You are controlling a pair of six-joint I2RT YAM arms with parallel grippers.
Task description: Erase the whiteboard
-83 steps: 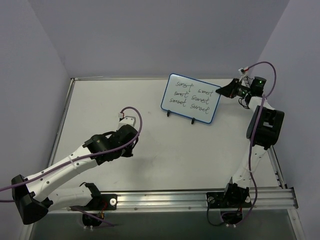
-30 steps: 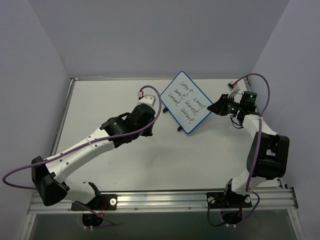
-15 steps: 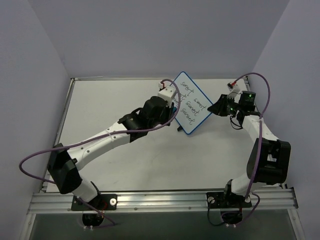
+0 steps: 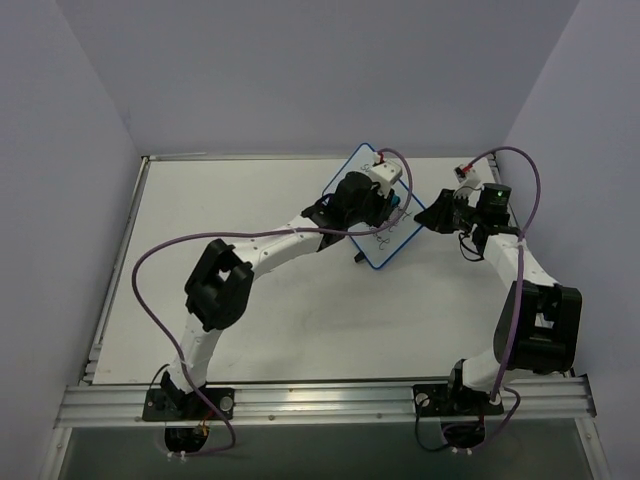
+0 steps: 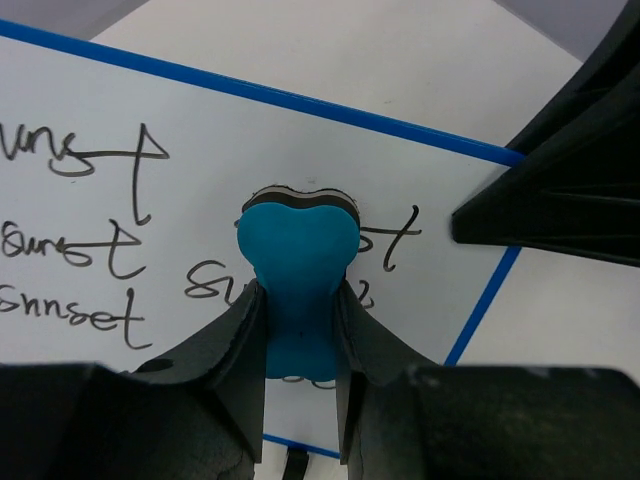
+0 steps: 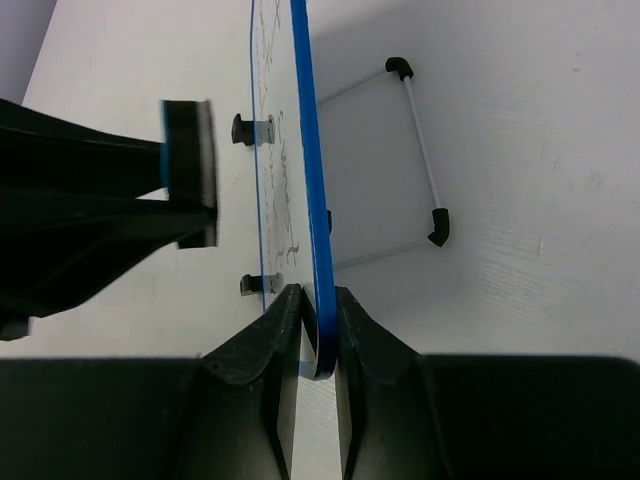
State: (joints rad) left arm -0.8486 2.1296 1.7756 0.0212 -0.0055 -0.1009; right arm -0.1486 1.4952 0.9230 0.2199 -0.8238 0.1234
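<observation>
The whiteboard [image 4: 386, 246], blue-framed with black handwriting, stands turned at an angle at the back of the table. My right gripper [image 4: 432, 215] is shut on its right edge; in the right wrist view the blue frame [image 6: 308, 180] runs edge-on between the jaws of that gripper [image 6: 316, 300]. My left gripper [image 5: 297, 300] is shut on a blue bone-shaped eraser [image 5: 297, 255], held in front of the written words on the whiteboard [image 5: 250, 140]. Seen from the right wrist, the eraser [image 6: 190, 170] sits a short gap off the board's face. From above, the left gripper [image 4: 385, 205] covers the board's middle.
The white table [image 4: 230, 300] has a raised rim on the left and back, with purple walls close around it. A wire stand with black feet [image 6: 420, 150] props the board from behind. An aluminium rail [image 4: 330, 400] runs along the near edge by the arm bases.
The right gripper turned the board to an angle and has held it still since. The left arm has swung right and away, carrying the eraser up to the board's written face.
</observation>
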